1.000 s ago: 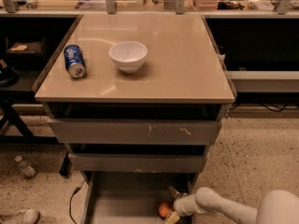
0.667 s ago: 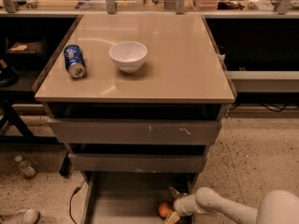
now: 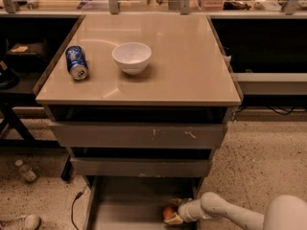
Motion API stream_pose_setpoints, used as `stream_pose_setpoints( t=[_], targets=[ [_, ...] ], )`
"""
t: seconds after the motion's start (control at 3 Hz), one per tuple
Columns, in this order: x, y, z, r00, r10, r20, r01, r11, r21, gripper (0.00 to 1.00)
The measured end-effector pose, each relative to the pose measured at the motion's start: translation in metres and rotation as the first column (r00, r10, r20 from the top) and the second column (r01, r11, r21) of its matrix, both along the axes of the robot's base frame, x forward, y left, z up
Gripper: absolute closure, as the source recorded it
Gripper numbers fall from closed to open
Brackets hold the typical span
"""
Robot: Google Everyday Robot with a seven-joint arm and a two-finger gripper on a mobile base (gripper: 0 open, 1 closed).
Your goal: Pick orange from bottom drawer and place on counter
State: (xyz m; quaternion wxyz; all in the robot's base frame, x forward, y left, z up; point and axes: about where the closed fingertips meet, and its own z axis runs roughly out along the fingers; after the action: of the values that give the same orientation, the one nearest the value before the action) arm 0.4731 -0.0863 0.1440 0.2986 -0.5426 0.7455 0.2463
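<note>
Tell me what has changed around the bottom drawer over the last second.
The pincer has partly closed. The pincer is at the orange in the bottom drawer, as before. The blue soda can and white bowl are where they were on the counter.

Warm overhead glare on counter (image 3: 182, 66); tool (image 3: 171, 215) in dim bottom drawer (image 3: 124, 200).

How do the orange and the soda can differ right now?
The orange is round and sits in the bottom drawer, at the gripper; the soda can is a blue cylinder lying on its side on the counter. The orange looks smaller than the soda can.
</note>
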Motion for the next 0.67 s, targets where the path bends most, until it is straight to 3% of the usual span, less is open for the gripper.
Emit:
stream_pose_setpoints(
  t=[0.67],
  targets=[
    [0.0000, 0.0001, 0.0000, 1.0000, 0.000, 0.000, 0.000, 1.000, 0.000, 0.88]
  ],
)
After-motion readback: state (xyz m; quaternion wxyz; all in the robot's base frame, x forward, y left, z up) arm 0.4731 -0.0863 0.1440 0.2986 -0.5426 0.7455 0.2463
